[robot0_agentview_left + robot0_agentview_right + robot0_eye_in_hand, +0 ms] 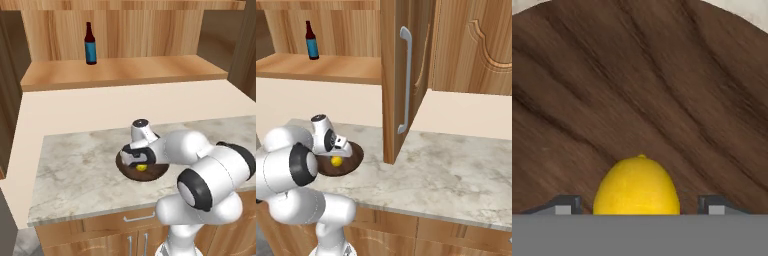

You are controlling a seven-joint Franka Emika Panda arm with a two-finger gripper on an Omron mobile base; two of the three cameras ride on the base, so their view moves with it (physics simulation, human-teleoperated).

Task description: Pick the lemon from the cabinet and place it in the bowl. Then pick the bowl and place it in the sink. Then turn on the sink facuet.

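marble counter [75, 165]: lemon [637, 186] in bowl [637, 90], tool [637, 205] wide, fingers clear of it.

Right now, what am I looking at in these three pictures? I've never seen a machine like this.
It's a white robot arm in a simulated kitchen. Two pictures come from cameras behind it, left and right; the third looks along its gripper. On the marbled counter sits a dark wooden bowl with a lemon inside. The gripper's fingers stand apart on either side of the lemon with a gap showing, so it looks released rather than held. A bottle stands on the cabinet shelf behind.
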